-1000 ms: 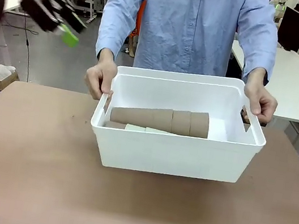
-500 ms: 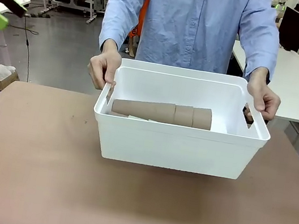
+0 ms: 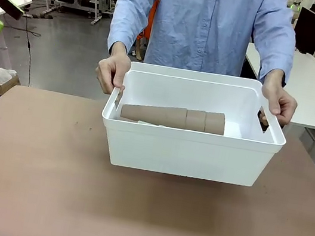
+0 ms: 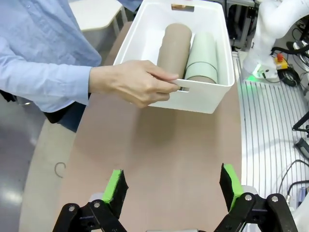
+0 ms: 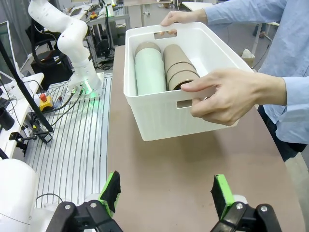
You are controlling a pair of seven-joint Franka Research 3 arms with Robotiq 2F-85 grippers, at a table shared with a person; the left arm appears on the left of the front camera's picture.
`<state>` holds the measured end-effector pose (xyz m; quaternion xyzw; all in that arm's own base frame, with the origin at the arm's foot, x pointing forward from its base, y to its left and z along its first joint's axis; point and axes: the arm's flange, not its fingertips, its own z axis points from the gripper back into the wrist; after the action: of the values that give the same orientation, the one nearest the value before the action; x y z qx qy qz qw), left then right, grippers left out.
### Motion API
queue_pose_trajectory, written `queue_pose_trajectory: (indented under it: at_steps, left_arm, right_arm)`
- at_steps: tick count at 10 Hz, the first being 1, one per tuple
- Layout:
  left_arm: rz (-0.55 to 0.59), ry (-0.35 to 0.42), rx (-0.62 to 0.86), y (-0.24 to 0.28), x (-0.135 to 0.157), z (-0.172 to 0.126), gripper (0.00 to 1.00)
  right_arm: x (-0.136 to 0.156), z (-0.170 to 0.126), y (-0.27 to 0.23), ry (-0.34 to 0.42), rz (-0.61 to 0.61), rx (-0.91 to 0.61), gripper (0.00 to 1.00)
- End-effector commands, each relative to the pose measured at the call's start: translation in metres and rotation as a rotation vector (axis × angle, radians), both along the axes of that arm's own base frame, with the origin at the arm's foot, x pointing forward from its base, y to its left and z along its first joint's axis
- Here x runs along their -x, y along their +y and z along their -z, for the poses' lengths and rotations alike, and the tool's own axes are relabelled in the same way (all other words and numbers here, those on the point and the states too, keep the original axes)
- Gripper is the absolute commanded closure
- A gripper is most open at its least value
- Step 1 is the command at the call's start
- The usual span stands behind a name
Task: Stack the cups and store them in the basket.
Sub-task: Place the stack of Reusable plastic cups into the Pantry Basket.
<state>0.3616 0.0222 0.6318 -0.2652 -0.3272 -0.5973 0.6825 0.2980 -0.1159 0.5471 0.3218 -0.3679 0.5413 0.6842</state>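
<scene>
I see the person holding the basket (image 3: 188, 150) by both end handles, one hand (image 3: 111, 74) at the left slot and the other hand (image 3: 279, 105) at the right. It sits mid-desk (image 3: 43, 184), toward the far side; I cannot tell whether it is touching or lifted. Inside, the tan cups (image 3: 173, 117) lie nested on their sides, with the mint cups (image 4: 203, 58) stacked alongside them. My left gripper (image 4: 171, 186) hangs over bare desk with fingers spread apart, holding nothing. My right gripper (image 5: 166, 193) is likewise wide apart and empty, near the basket's end.
</scene>
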Motion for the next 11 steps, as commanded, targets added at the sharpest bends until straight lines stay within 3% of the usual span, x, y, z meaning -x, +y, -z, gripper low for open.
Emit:
queue_pose_trajectory:
  at_steps: [1, 11]
  left_arm:
    - [0.0, 0.006, 0.015, -0.0015, 0.0011, -0.002, 0.0]
    - [0.0, 0.006, 0.015, -0.0015, 0.0011, -0.002, 0.0]
  right_arm:
    - [0.0007, 0.0007, -0.0004, -0.025, -0.011, -0.017, 0.0]
    - [0.0007, 0.0007, -0.0004, -0.025, -0.011, -0.017, 0.0]
